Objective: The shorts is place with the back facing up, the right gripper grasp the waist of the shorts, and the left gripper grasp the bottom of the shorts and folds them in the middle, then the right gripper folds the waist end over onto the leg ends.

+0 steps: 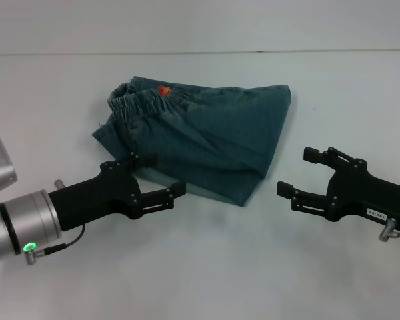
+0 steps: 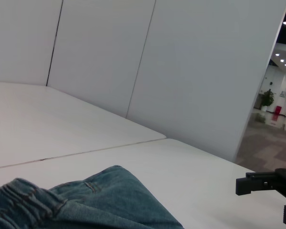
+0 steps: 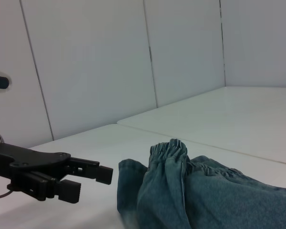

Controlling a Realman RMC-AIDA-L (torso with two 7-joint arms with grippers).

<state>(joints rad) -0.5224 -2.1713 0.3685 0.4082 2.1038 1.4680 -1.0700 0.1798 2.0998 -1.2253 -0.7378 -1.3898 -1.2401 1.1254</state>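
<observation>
The blue denim shorts (image 1: 213, 133) lie folded in a compact bundle on the white table (image 1: 207, 267). Their ruffled waist (image 1: 143, 103) shows at the bundle's far left, with a small red-orange patch beside it. My left gripper (image 1: 163, 175), with the silver wrist and green light, is open just in front of the bundle's near-left edge and holds nothing. My right gripper (image 1: 294, 172) is open too, a little right of the bundle's near corner. The left wrist view shows the shorts (image 2: 95, 200) close by; the right wrist view shows the gathered waist (image 3: 169, 152) and the left gripper (image 3: 91, 182).
White wall panels (image 2: 181, 71) stand behind the table. A seam (image 1: 200, 52) runs across the table's far side. An opening past the panels shows a room (image 2: 276, 114) beyond.
</observation>
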